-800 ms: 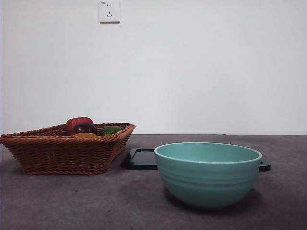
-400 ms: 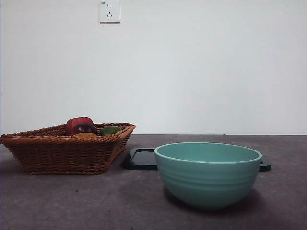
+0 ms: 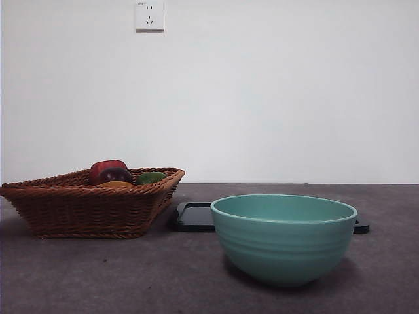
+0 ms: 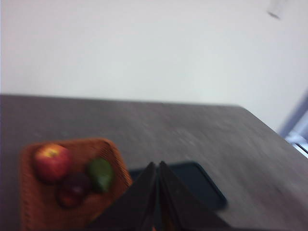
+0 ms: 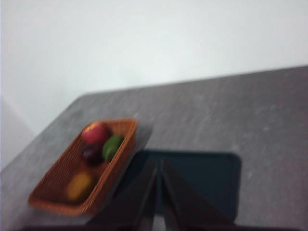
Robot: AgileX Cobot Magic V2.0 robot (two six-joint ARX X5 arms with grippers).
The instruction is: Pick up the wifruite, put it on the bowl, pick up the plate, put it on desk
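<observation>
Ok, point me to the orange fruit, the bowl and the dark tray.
orange fruit [image 5: 79, 186], right wrist view, middle of its skin, in the basket's near end.
bowl [image 3: 283, 252], front view, ridged outer wall.
tray [image 5: 202, 175], right wrist view, bare flat surface beside the basket.

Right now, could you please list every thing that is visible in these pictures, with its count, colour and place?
woven wicker basket: one, brown, on the desk, beside the tray.
round orange wifruite: one, in the basket.
red apple: one, in the basket.
dark purple fruit: one, in the basket.
green fruit: one, in the basket.
ridged mint-teal bowl: one, on the desk, in front of the tray.
flat tray: one, dark.
wall socket: one, white.
desk: dark grey.
left gripper: black, shut, raised.
right gripper: black, shut, raised.
</observation>
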